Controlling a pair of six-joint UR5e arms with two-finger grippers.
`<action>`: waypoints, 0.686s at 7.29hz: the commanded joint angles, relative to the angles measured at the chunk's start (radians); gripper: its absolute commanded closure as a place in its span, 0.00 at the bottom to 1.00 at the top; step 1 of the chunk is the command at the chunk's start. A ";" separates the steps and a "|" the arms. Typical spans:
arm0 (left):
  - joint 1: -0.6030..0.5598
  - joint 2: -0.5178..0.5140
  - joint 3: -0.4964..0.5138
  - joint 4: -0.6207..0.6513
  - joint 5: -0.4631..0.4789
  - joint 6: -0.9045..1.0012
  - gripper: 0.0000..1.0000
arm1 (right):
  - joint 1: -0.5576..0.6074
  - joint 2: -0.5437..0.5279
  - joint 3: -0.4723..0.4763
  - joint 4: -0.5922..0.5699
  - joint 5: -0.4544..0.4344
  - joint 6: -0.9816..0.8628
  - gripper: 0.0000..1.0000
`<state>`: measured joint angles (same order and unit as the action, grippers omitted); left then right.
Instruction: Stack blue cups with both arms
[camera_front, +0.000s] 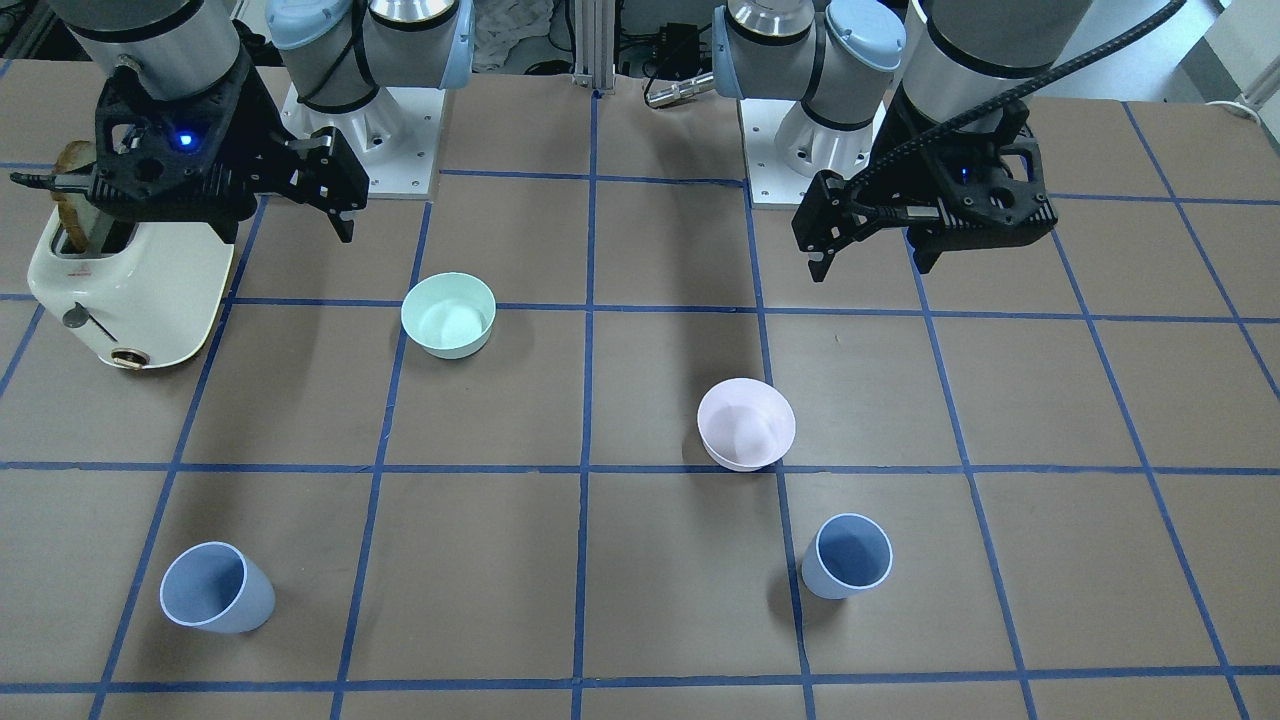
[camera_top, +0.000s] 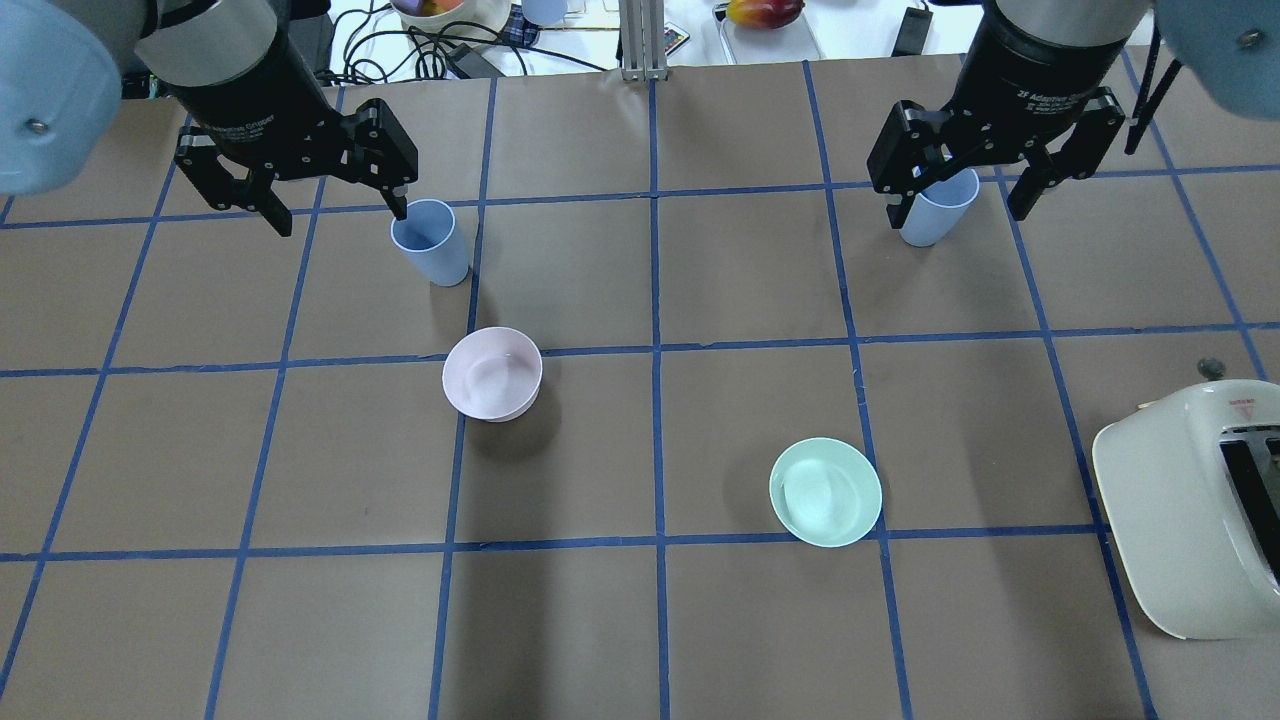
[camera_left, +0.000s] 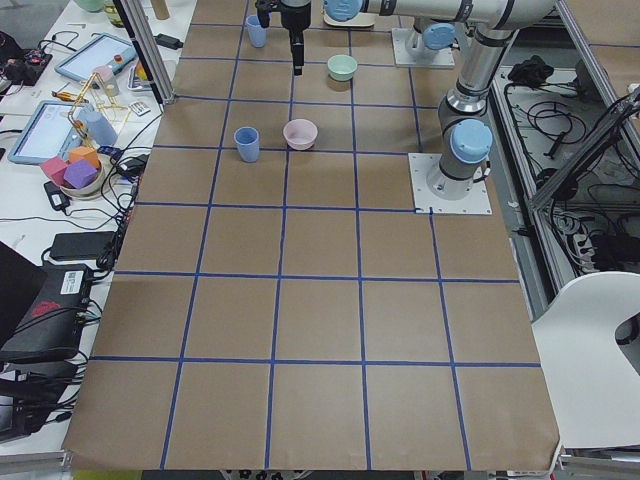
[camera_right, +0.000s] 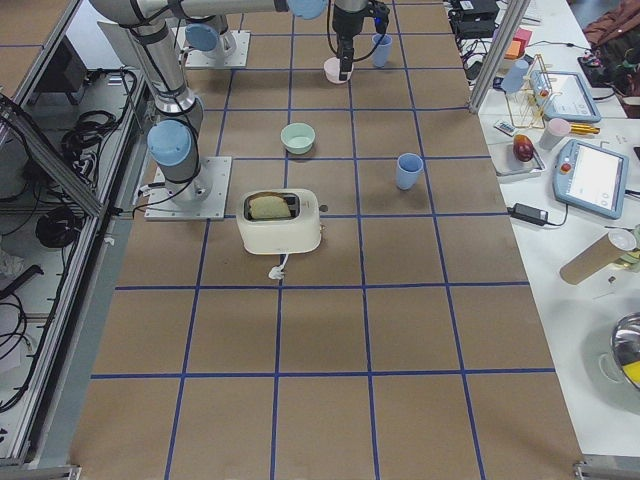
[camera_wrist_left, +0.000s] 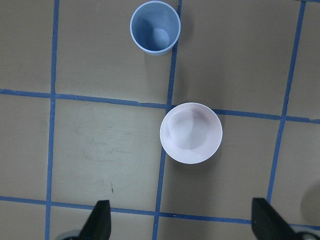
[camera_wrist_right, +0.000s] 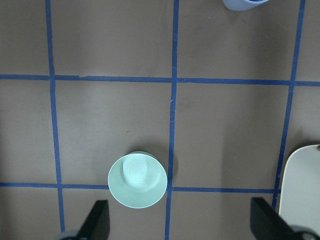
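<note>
Two pale blue cups stand upright and apart on the table's far side. One is on my left (camera_front: 848, 558) (camera_top: 430, 245), the other on my right (camera_front: 215, 588) (camera_top: 935, 210). My left gripper (camera_front: 870, 262) (camera_top: 340, 215) is open and empty, high above the table on the robot's side of the pink bowl. Its wrist view shows the left cup (camera_wrist_left: 155, 27) beyond that bowl. My right gripper (camera_front: 290, 215) (camera_top: 958, 210) is open and empty, high near the toaster. Its wrist view shows only the right cup's edge (camera_wrist_right: 245, 4).
A pale pink bowl (camera_front: 746, 424) (camera_wrist_left: 191, 133) sits just on the robot's side of the left cup. A mint-green bowl (camera_front: 448, 314) (camera_wrist_right: 137, 180) sits mid-table on my right. A cream toaster (camera_front: 130, 290) (camera_top: 1190, 510) holding toast stands on my right.
</note>
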<state>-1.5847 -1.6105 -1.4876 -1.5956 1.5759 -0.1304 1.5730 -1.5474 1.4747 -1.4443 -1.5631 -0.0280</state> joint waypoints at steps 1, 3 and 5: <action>0.006 -0.006 0.010 -0.003 -0.002 0.000 0.00 | 0.002 0.003 0.001 0.001 0.000 0.002 0.00; 0.011 -0.026 0.017 -0.004 -0.001 0.006 0.00 | 0.001 0.001 0.001 0.005 0.000 0.002 0.00; 0.015 -0.077 0.023 0.006 -0.002 0.047 0.00 | 0.004 0.003 0.001 0.004 0.002 -0.001 0.00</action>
<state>-1.5713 -1.6543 -1.4702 -1.5979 1.5748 -0.0996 1.5754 -1.5452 1.4757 -1.4400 -1.5622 -0.0273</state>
